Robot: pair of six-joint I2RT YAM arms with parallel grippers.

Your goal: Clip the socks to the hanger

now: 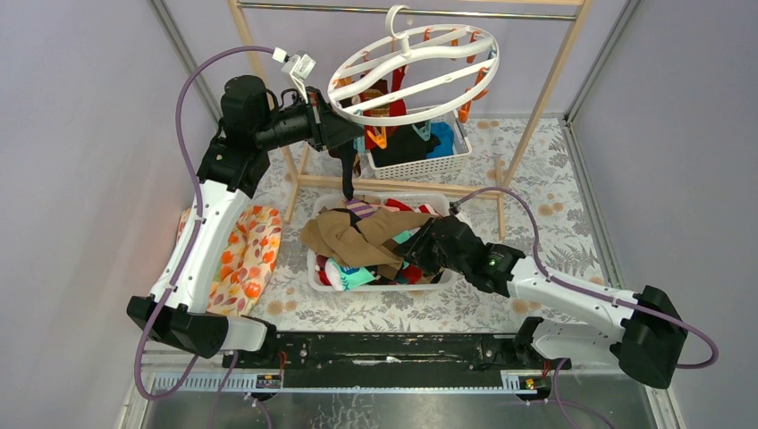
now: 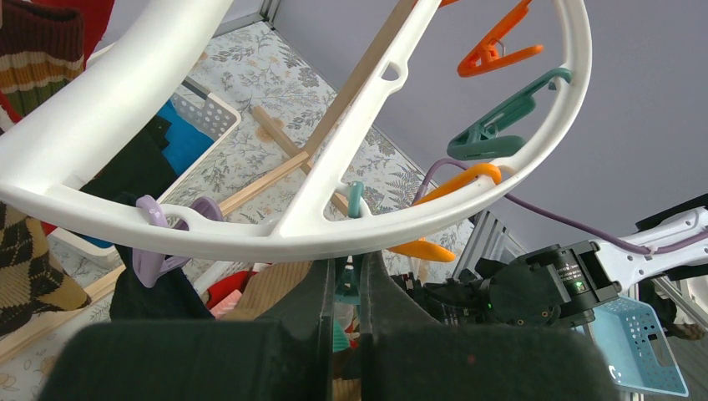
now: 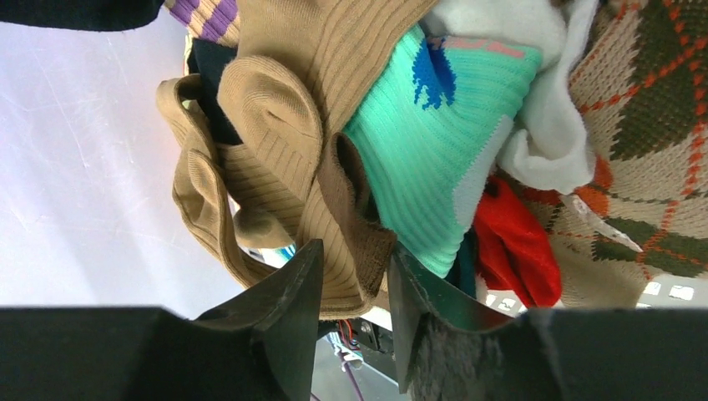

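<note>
Two robot arms work at a floral-clothed counter (image 1: 554, 206). The step in hand looks like picking a sock from the pile, with clipping yet to come.

The right arm stretches low from its near-right base, leftward across the counter. Its wrist dips into a white lattice basket (image 1: 313, 268) heaped with socks. The right gripper (image 3: 355, 259) has its jaws partly open on either side of the dark brown cuff of a long tan-brown sock (image 3: 275, 109). The fabric lies between them and is not visibly clamped. A mint-green sock (image 3: 417, 150), a red sock (image 3: 513, 251) and a brown argyle sock (image 3: 651, 125) lie packed just beside it.

The left arm rises from its near-left base with the elbow bent and the wrist turned toward the hanger (image 2: 100, 117). This round white ring hangs by its hook from the metal rail (image 1: 402, 11) beyond the basket. The left gripper (image 2: 344, 276) sits just under the ring's near rim with its jaws almost together. A sliver of teal shows in the slit, and what they pinch cannot be told. A black sock (image 1: 347, 179) dangles just below, near a lilac clip (image 2: 150, 242). An orange clip (image 2: 493, 50) and a teal clip (image 2: 493, 121) hang free farther round.

The next move likely calls for closing on the cuff, lifting the long sock clear of its tangled neighbours and raising it to a free clip.
</note>
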